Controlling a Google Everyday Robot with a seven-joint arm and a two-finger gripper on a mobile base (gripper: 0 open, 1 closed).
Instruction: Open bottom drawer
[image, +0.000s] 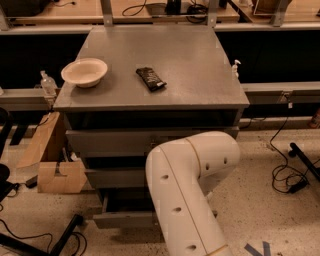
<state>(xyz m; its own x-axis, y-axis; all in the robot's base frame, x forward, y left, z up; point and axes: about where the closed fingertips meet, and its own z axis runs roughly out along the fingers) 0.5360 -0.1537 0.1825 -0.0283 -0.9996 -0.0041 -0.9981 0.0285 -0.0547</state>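
The grey cabinet (150, 60) has three drawers on its front. The bottom drawer (122, 219) sits slid out a little, with a dark gap showing above its slim front panel. Its knob and right half are hidden behind my white arm (190, 185), which rises from the lower edge and bends in front of the drawers. My gripper is out of sight behind that elbow, somewhere in front of the drawers' lower right part.
A cream bowl (84, 72) and a dark snack bar (151, 78) lie on the cabinet top. The top drawer (110, 142) and middle drawer (115, 177) fronts show at left. A cardboard box (55, 172) stands left of the cabinet. Cables (290, 175) lie on the floor at right.
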